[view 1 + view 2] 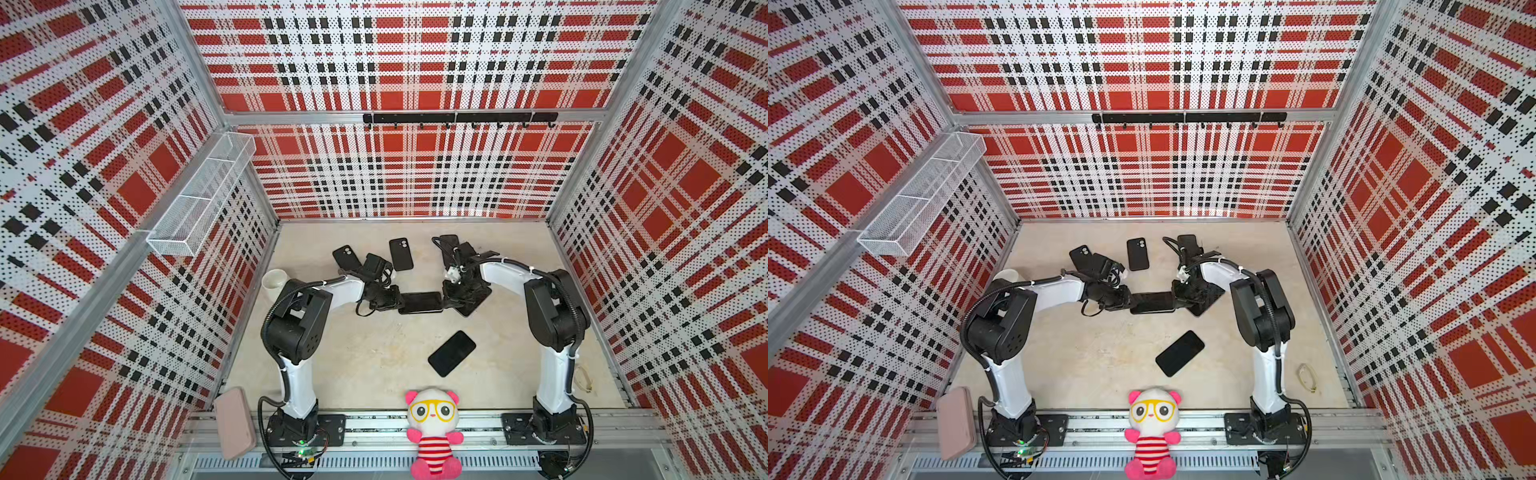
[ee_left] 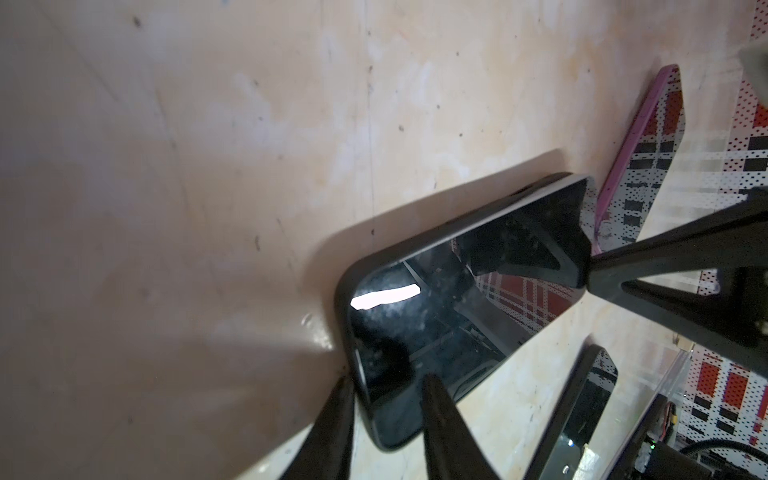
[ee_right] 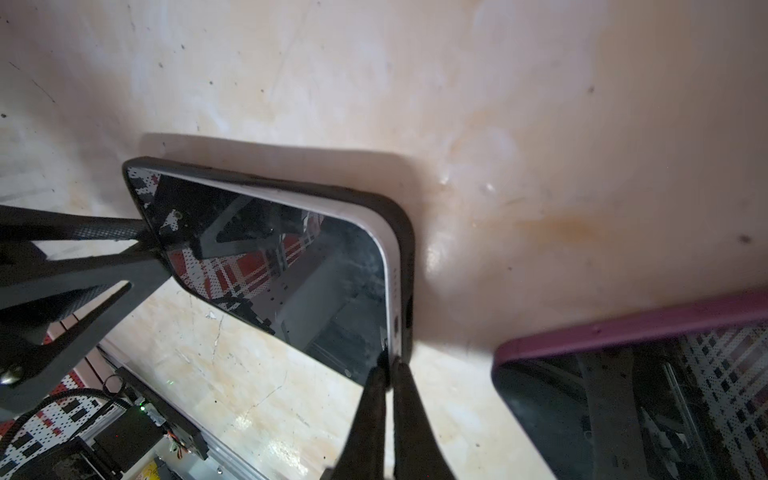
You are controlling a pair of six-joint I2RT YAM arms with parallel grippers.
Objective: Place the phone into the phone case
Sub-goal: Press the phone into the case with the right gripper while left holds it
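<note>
Beige tabletop (image 1: 374, 365): both of my grippers meet at its centre.
My left gripper (image 2: 386, 380) is clamped on the left end of the phone case (image 3: 406, 257). The phone (image 1: 420, 302) lies in it, screen up, its white right edge raised off the case rim. My right gripper (image 3: 388, 370) is pinched closed at that right corner.

plush panda (image 1: 434, 432) front centre | white cup (image 1: 274, 280) left | mesh basket (image 1: 203, 195) high left

The phone (image 1: 419, 302) is sitting partly in the phone case (image 3: 405, 249) at centre, second phone (image 1: 451, 353) nearer right, spare case (image 1: 401, 254) farther back.
</note>
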